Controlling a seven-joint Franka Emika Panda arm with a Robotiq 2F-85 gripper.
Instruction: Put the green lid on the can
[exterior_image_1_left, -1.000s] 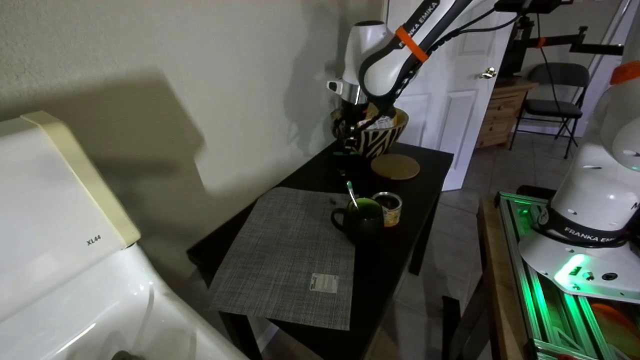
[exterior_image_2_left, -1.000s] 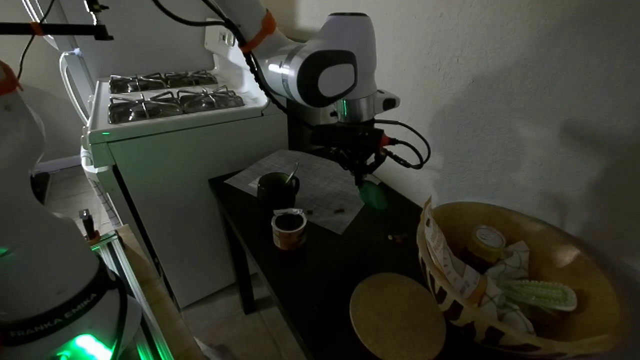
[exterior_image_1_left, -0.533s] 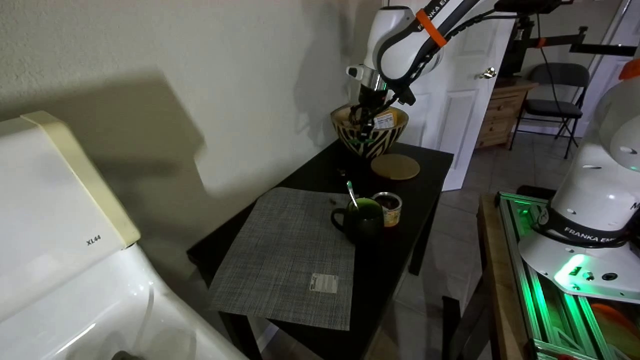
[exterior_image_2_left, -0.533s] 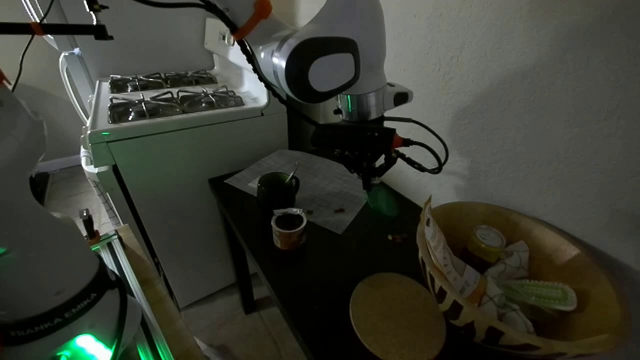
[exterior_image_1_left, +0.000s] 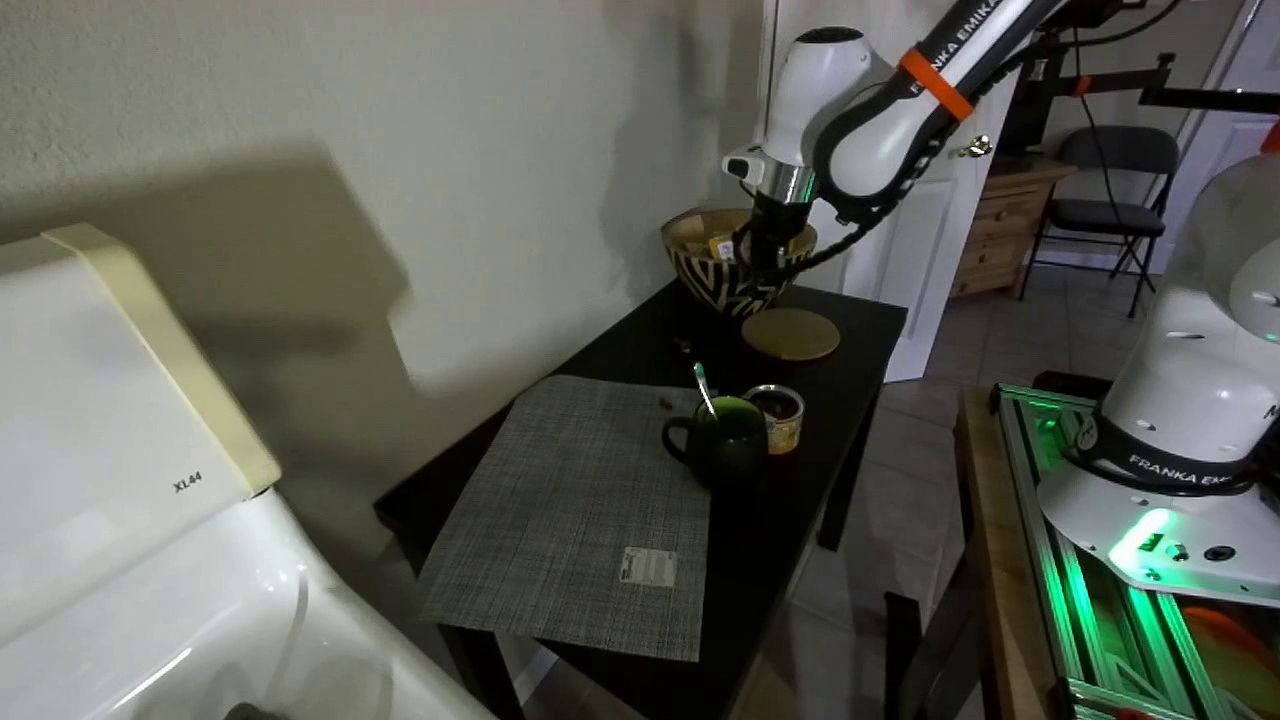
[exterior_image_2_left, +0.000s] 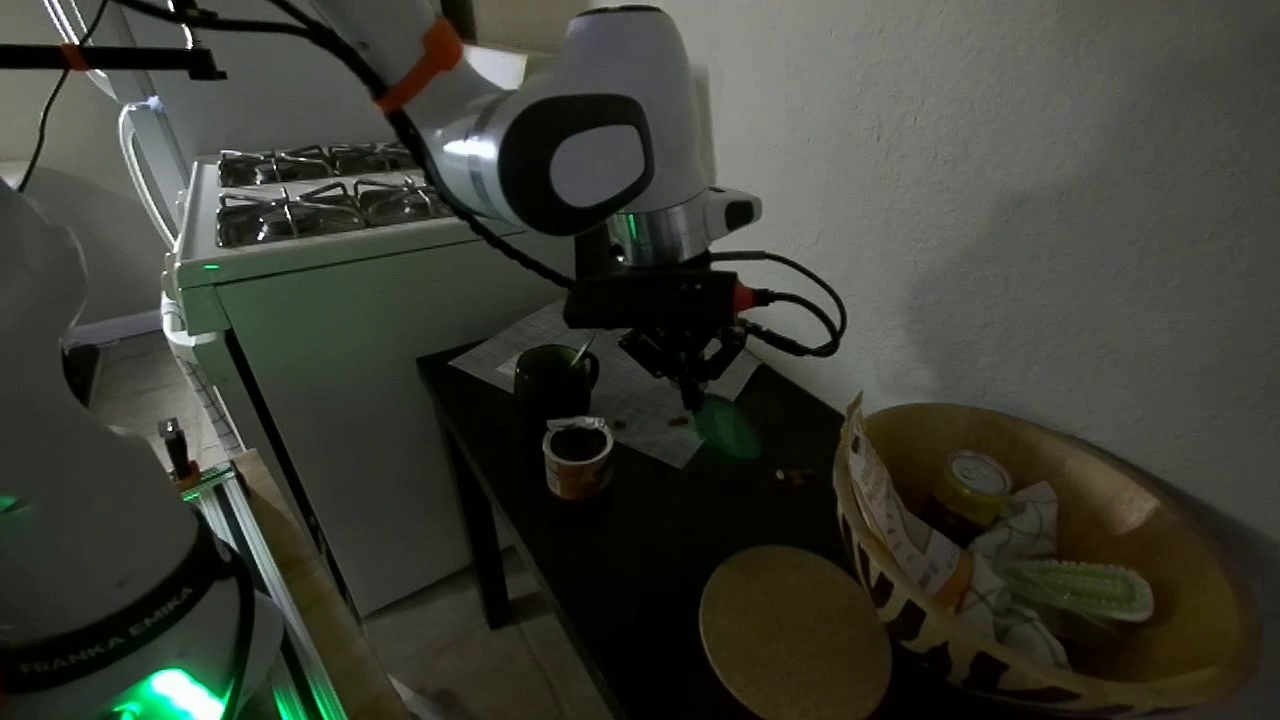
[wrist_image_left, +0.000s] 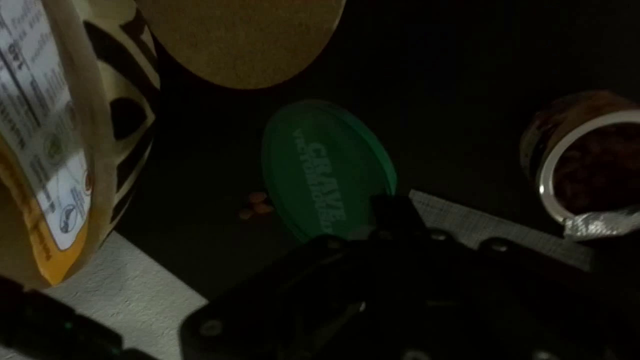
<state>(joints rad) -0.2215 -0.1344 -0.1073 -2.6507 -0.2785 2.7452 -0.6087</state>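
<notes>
An exterior view looks down the surface (exterior_image_1_left: 750, 550) from its placemat (exterior_image_1_left: 570, 520) end towards the basket (exterior_image_1_left: 712, 278), an exterior view faces back from near that basket to the stove (exterior_image_2_left: 380, 380), both sharing mug (exterior_image_1_left: 725, 455) and can (exterior_image_2_left: 578, 468), while the wrist view peers closely down past the jaws at the green lid (wrist_image_left: 317, 167).

A round green lid (wrist_image_left: 320, 160) with pale lettering, including "CRAVE", hangs tilted above the dark table (exterior_image_2_left: 640, 560), pinched at its edge by the gripper (exterior_image_2_left: 692, 398). In an exterior view, the small can (exterior_image_2_left: 578, 478) stands upright on the table, left of the lid, open, foil (wrist_image_left: 602, 225) jutting from its rim, dark reddish contents (wrist_image_left: 600, 170) inside.
</notes>
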